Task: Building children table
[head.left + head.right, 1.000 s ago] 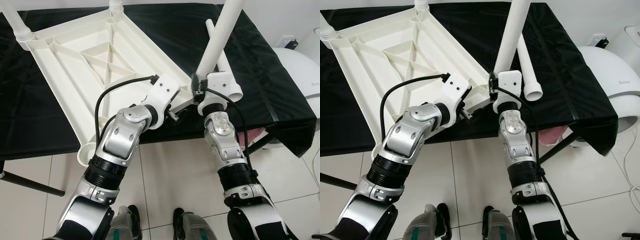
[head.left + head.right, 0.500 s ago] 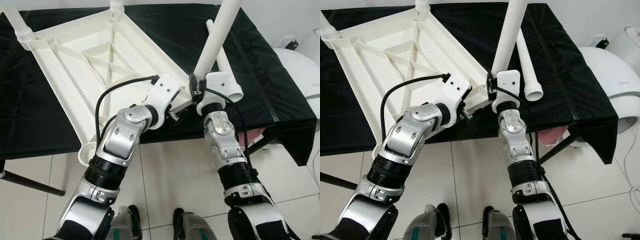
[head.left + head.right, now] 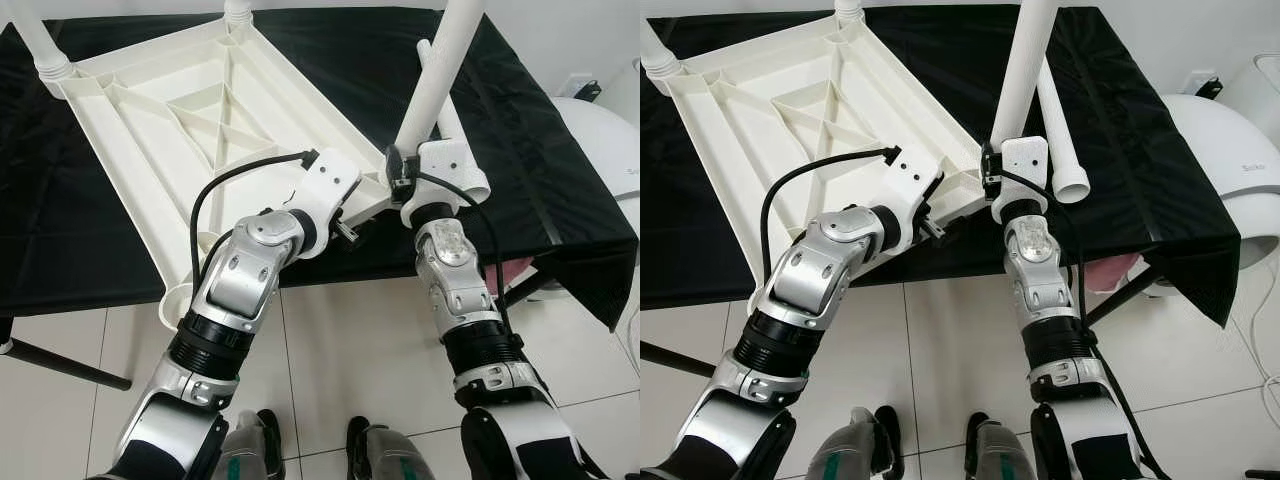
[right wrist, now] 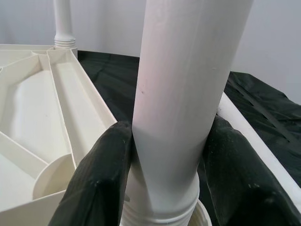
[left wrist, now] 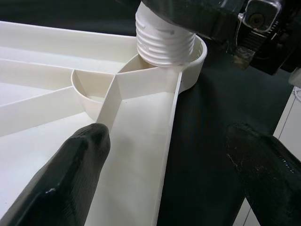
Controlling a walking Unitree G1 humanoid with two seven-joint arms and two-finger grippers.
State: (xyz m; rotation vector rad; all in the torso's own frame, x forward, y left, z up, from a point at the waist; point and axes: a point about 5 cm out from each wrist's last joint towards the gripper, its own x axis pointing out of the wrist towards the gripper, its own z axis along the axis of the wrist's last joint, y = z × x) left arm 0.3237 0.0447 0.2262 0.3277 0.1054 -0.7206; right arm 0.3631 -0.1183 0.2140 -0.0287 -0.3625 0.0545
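The white plastic tabletop (image 3: 200, 120) lies upside down on the black-covered table (image 3: 560, 150). Two white legs (image 3: 40, 45) (image 3: 237, 10) stand in its far corners. My right gripper (image 4: 167, 141) is shut on a third white leg (image 3: 435, 70) and holds it upright. The leg's threaded end (image 5: 164, 42) rests at the near-right corner socket (image 5: 190, 75). My left gripper (image 5: 164, 174) is open beside that corner, with one finger (image 5: 70, 183) over the tabletop's inside and the other out over the cloth. A spare leg (image 3: 1060, 130) lies on the cloth behind the held one.
A white rounded appliance (image 3: 600, 140) stands to the right of the table. Something pink (image 3: 515, 270) hangs under the table's right end. A dark table foot (image 3: 60, 365) crosses the tiled floor at the left. My feet (image 3: 370, 450) stand close to the table's front edge.
My right gripper has shifted slightly to the right with the leg, keeping its base at the corner socket. The left arm has stayed where it was.
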